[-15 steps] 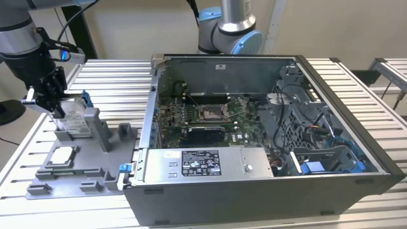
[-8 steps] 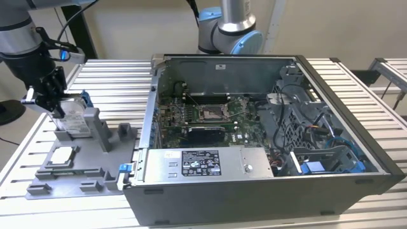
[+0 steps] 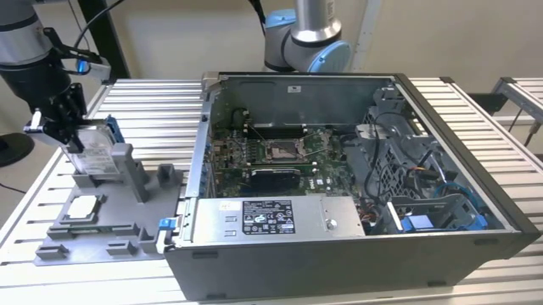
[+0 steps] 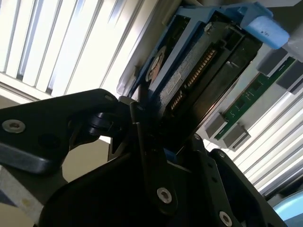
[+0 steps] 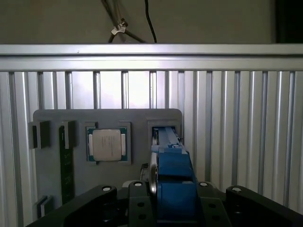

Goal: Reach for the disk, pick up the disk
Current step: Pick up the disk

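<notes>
Lift slowly and straight up, claw [image 3: 70,138] clamped across the disk [image 3: 95,155] standing on edge in the slot of the grey fixture [image 3: 102,216] at the exterior view's left, holding square to avoid jamming its blue bracket [image 3: 114,131].

- The disk [image 3: 91,152], a flat rectangular silver metal hard drive with a white label, stands upright on its edge at the exterior view's left.
- A blue plastic bracket [image 3: 111,130] edges it.
- Its lower end sits in a slot of a grey holder plate [image 3: 102,229], well apart from the open computer case [image 3: 339,267].
- The second wrist view shows its connector end [image 4: 189,80], with a row of gold contacts.
- The first wrist view shows it edge-on [image 5: 173,175].
</notes>
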`<state>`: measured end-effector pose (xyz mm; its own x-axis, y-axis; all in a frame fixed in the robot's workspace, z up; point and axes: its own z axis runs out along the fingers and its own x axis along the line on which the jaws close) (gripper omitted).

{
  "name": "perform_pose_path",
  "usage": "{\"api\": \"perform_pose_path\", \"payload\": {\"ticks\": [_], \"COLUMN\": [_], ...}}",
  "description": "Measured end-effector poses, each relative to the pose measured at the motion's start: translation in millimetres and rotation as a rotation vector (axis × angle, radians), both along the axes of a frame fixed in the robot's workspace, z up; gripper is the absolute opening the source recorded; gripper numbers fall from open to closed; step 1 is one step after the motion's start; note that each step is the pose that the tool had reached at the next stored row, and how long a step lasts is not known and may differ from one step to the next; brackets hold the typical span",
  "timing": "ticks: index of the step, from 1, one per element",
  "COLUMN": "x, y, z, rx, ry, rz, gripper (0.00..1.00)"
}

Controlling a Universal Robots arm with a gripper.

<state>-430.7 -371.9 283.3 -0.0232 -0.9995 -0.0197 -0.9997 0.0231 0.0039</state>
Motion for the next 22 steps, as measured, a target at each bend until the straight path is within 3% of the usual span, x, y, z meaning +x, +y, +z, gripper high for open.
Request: {"api": "perform_pose_path", "payload": {"ticks": [22], "x": [0.0], "y": [0.0], "z": [35.7], "rx": [0.0000], "ry": [0.0000], "rz": [0.000], "gripper": [0.00]}}
